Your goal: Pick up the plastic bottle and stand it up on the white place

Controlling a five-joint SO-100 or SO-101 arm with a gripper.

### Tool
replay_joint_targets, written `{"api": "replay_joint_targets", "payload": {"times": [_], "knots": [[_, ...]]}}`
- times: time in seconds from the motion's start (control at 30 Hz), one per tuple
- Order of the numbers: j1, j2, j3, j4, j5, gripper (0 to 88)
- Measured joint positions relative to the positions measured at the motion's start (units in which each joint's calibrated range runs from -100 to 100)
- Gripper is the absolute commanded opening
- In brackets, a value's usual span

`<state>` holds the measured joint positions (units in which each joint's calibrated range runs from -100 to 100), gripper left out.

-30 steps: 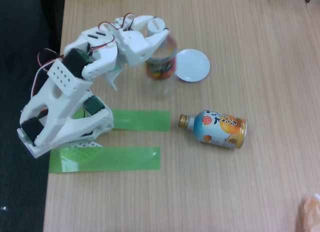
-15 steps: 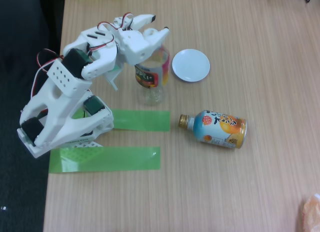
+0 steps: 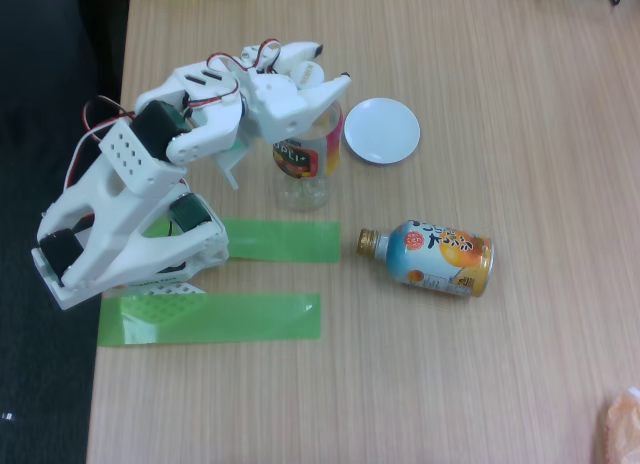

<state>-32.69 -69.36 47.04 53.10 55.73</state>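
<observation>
Shifted slightly, plastic bottle (image 3: 305, 162) stands on the table.

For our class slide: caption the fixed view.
White arm's gripper is open around the top of the upright plastic bottle beside the white place.

Even, bright overhead light falls on the wooden table (image 3: 480, 364), with only faint shadows. The fixed view is soft and slightly blurred throughout. The strip toward nine o'clock lies dark.

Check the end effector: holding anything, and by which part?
No: the end effector is open around the bottle, at its upper part near the cap, above the label.
</observation>
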Motion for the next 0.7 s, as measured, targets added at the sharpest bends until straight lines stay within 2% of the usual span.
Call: {"api": "replay_joint_targets", "payload": {"times": [0.37, 0.7], "knots": [[0.22, 0.0, 0.09, 0.08, 0.0, 27.2], [0.3, 0.0, 0.09, 6.12, 0.0, 27.1]]}}
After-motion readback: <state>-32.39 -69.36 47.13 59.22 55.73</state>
